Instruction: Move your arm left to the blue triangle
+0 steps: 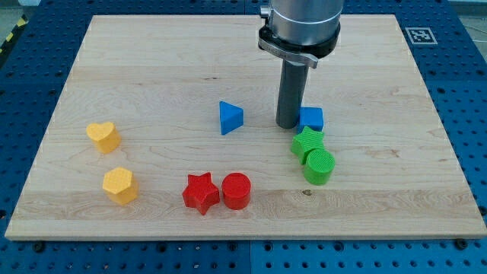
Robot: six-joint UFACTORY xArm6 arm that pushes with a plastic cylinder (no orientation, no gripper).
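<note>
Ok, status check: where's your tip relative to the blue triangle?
My tip down on board, touching blue cube on its left side. Blue triangle further left, apart. Nothing between.

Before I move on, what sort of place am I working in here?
Likely a lab tabletop rig: a wooden board on a blue perforated table, a fiducial tag at its corner, and small toy blocks. My tip stands right of the blue triangle.

Bright, even overhead light; soft short shadows under the blocks on the surface (152,68); sharp focus throughout; no glare.
</note>
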